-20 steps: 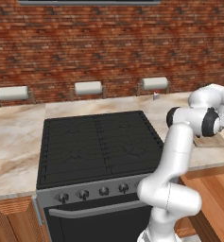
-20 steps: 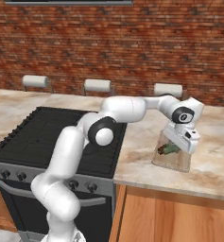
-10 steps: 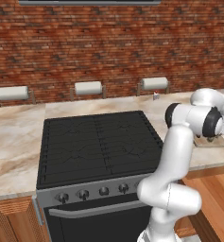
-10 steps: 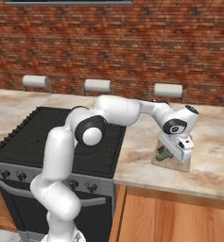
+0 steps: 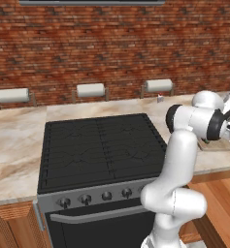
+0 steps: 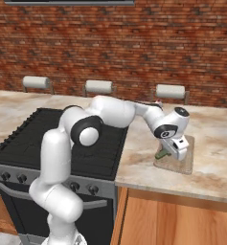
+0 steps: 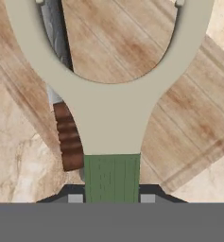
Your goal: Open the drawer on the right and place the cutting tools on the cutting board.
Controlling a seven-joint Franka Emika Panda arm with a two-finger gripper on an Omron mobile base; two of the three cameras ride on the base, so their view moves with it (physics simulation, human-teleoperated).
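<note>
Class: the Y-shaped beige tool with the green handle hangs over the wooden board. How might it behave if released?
The Y-shaped beige peeler with the green handle looks rigid, so probably no flopping. Its flat forked shape suggests it would lie still on the light-tan wooden cutting board, not roll. It likely weighs little, being slim.

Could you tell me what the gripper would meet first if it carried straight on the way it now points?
Most likely the cutting board: the gripper, shut on the green-handled Y-shaped tool, points at it, with a knife beside; depth is unclear.
</note>
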